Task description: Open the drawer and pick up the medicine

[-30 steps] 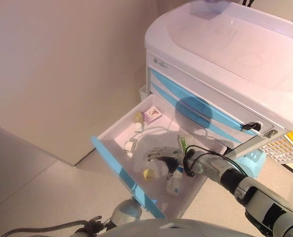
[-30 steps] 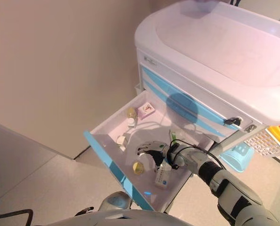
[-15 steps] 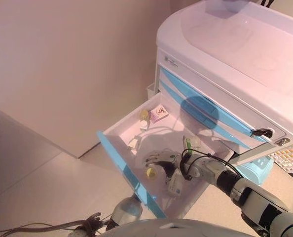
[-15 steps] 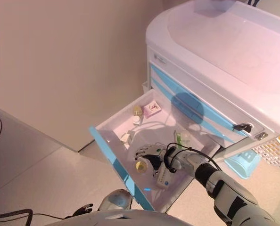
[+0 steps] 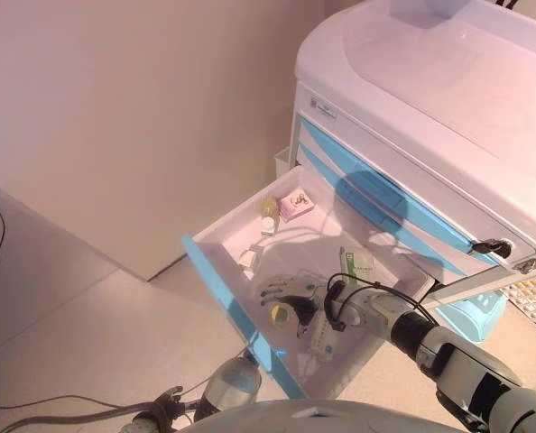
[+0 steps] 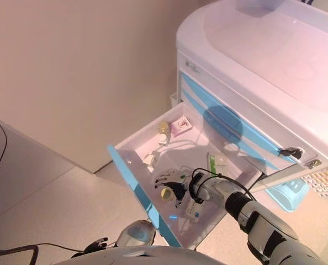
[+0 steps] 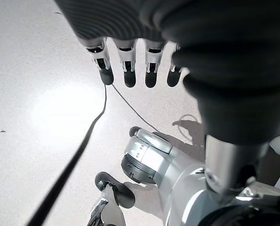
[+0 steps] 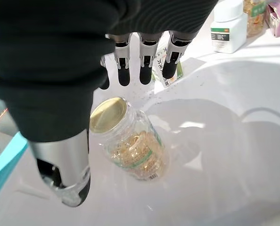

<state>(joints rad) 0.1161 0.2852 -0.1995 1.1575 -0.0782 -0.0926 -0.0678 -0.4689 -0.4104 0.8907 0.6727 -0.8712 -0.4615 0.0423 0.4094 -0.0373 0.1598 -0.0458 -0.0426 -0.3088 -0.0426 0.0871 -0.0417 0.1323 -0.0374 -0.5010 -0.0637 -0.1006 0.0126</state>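
Observation:
The cart's lower drawer (image 5: 230, 311), white with a blue front, stands pulled out. Inside, a clear medicine bottle (image 8: 135, 149) with a gold lid stands upright near the drawer's front; it also shows in the left eye view (image 5: 278, 313). My right hand (image 5: 292, 290) is inside the drawer just over that bottle. Its fingers (image 8: 145, 66) are straight and the thumb (image 8: 67, 165) is beside the lid, so the bottle stands between them, not gripped. My left hand (image 7: 127, 70) hangs open over the floor, holding nothing.
The drawer also holds a white and blue box (image 5: 323, 339), a green and white box (image 5: 347, 263), a white bottle (image 8: 229, 24), an amber bottle (image 5: 269, 207) and a pink box (image 5: 296, 204). The white cart (image 5: 430, 108) rises behind. A wall is to the left.
The camera has shifted, moving the whole scene right. My right hand has moved a little toward the drawer's front, closer over the gold-lidded bottle. The bottle has stayed in place.

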